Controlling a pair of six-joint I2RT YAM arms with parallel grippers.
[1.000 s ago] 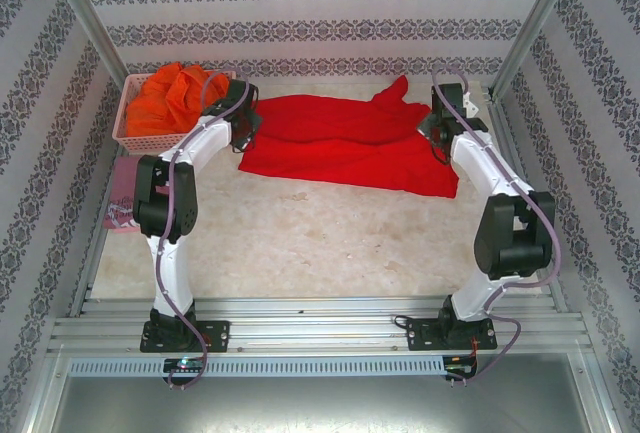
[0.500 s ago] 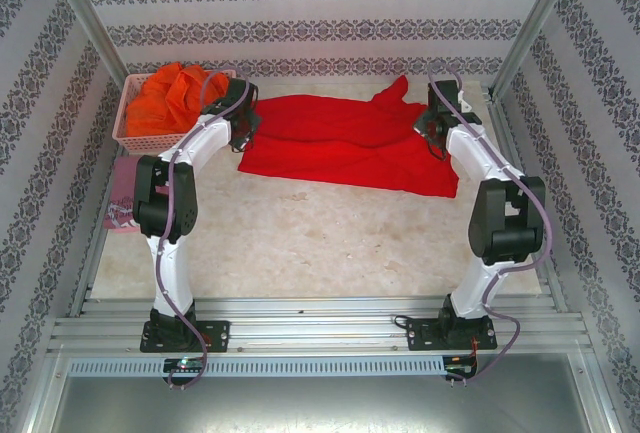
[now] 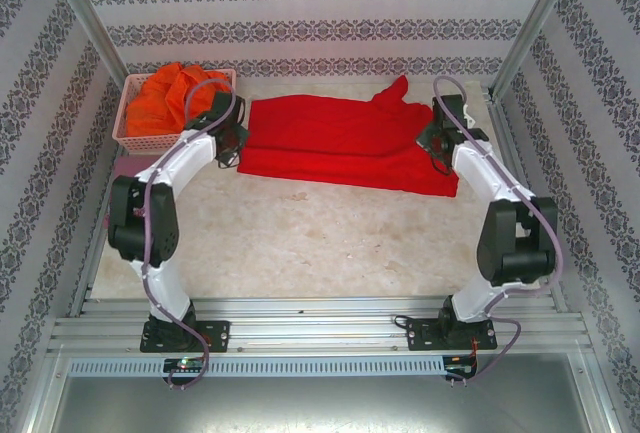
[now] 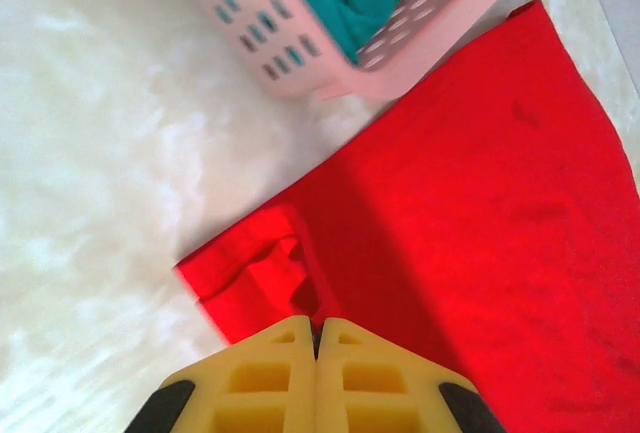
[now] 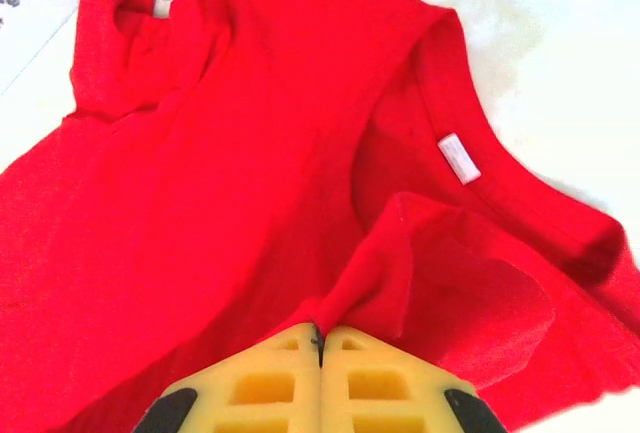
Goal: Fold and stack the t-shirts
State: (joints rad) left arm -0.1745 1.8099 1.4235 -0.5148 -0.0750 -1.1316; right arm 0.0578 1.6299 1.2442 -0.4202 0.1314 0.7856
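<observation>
Red t-shirt (image 3: pixel 340 138) lying spread across the far side of the table (image 3: pixel 300 233) seen from above, pink basket (image 3: pixel 135 138) holding an orange t-shirt (image 3: pixel 165 93) beside its left end, left wrist view, left gripper (image 4: pixel 316 325) pinching shut on a raised fold at the shirt's corner, right wrist view, right gripper (image 5: pixel 320 331) pinching shut on cloth beside the collar.

Top view: left arm (image 3: pixel 150 223) is swinging its elbow left and near, taking left gripper (image 4: pixel 317 325) left and nearer beside the red t-shirt's (image 3: pixel 340 143) left edge; right gripper (image 5: pixel 320 331) is creeping slightly nearer.
</observation>
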